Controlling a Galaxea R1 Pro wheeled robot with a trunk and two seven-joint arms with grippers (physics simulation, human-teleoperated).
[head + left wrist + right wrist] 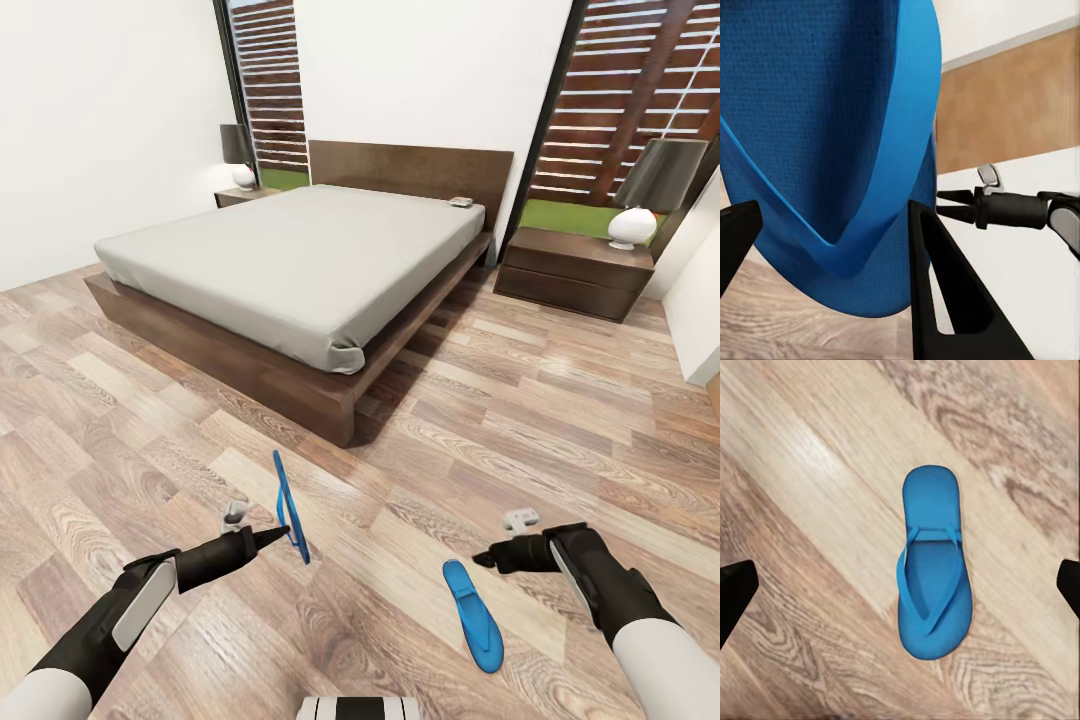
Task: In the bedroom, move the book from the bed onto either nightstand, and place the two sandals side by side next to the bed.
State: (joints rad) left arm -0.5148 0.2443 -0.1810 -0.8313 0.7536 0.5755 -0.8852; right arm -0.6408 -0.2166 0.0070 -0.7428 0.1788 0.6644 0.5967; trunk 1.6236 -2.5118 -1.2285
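The left pincer (283,533) pinches one blue sandal (290,505) by its straps, so it hangs on edge above the wood floor (480,420), at about seven o'clock in the head view. The other sandal (473,612) lies flat on the floor at about five o'clock, straps up, just beside the right pincer (480,560), whose fingers are spread wide with nothing between them. The bed (300,270) sits at twelve o'clock, and a small book (461,202) lies near its headboard at the one o'clock corner. A nightstand (575,270) carrying a lamp (640,200) stands at two o'clock; the second nightstand (240,195) is at eleven.
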